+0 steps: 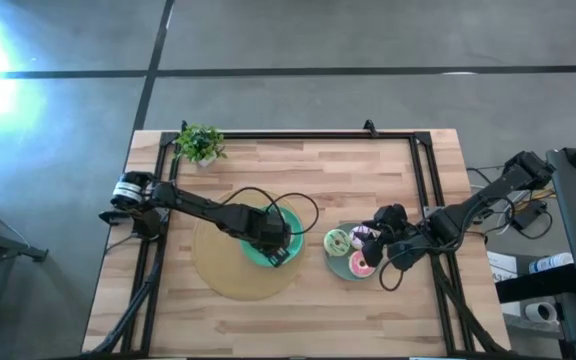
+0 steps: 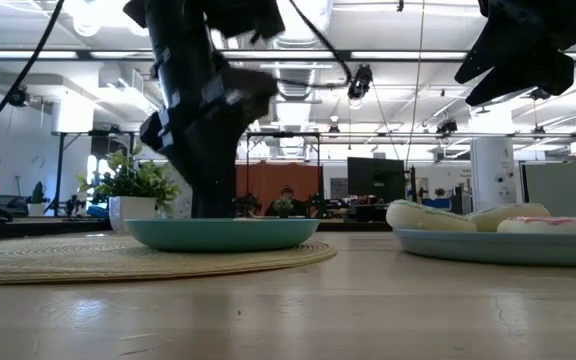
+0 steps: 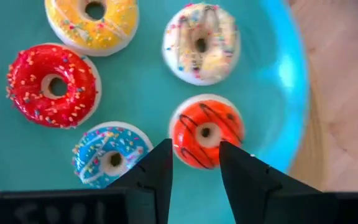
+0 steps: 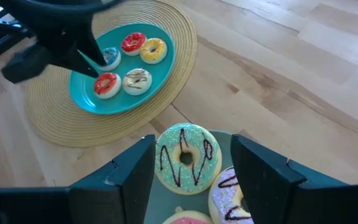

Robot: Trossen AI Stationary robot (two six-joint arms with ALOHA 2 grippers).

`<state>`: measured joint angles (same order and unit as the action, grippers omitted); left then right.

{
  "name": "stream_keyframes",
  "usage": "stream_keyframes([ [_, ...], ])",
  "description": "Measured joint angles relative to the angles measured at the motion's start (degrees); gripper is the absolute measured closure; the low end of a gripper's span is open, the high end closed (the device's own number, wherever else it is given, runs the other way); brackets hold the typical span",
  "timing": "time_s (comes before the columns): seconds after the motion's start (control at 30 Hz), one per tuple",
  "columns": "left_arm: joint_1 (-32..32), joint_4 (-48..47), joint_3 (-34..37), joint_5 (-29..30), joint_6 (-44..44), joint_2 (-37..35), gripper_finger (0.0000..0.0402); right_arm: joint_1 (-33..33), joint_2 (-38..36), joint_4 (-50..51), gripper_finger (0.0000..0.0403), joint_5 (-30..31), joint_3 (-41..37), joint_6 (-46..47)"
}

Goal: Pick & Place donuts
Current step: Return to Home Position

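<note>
On left teal plate (image 3: 278,74): five small donuts (image 3: 51,86) | spread, empty left gripper (image 3: 196,149) above orange donut (image 3: 205,132), seemingly not touching | spread right gripper (image 4: 192,142) over right plate (image 1: 338,265), three larger donuts (image 4: 185,158) | probably light, stiff, slick-iced; pinch across outer rim

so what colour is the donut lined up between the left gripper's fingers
Orange donut, dark drizzle; left wrist view shows it best.
</note>
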<state>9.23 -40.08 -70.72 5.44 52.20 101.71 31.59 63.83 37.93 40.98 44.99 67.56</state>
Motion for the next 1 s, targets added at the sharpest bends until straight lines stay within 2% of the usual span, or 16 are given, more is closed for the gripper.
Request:
stream_keyframes([
  [0.2, 1.2, 0.2, -3.2, -0.6, -2.6, -4.5, 0.0296, 0.0, 0.0, -0.1, 0.0202, -2.4, 0.8, 4.5],
  [0.27, 1.2, 0.4, -3.8, -0.6, -2.6, -6.4, 0.0296, 0.0, -0.3, 0.3, 0.0202, -5.0, 2.0, 6.5],
  [0.37, 1.1, 0.1, -3.8, -0.2, 4.1, -9.3, 0.0296, 0.0, -0.9, 0.2, 0.0202, -8.4, 3.8, 7.4],
  [0.43, 1.0, 0.8, -3.8, 0.6, 7.3, -10.8, 0.0296, 0.0, -1.1, -0.1, 0.0202, -8.4, 5.5, 3.2],
  [0.53, 1.5, 6.0, -3.5, 0.6, 5.0, -12.0, 0.0296, 0.1, -1.5, -0.6, 0.0202, -8.4, 7.8, -4.1],
  [0.7, 2.3, 19.5, 1.5, -2.9, 1.1, -13.2, 0.0296, -0.6, -3.3, -1.5, 0.0202, -9.3, 4.4, -5.0],
  [0.8, 2.3, 25.8, 7.0, -4.5, 1.8, -13.7, 0.0296, -0.6, -5.2, -11.3, 0.0202, -14.1, -3.4, -3.4],
  [0.9, 2.3, 35.3, 12.7, -6.3, 2.8, -14.9, 0.0296, -0.7, -8.5, -30.3, 0.0202, -20.2, -12.9, -7.3],
  [1.0, 2.1, 45.2, 18.1, -7.0, 1.6, -18.3, 0.0296, -2.3, -12.4, -47.8, 0.0202, -22.6, -20.9, -11.5],
])
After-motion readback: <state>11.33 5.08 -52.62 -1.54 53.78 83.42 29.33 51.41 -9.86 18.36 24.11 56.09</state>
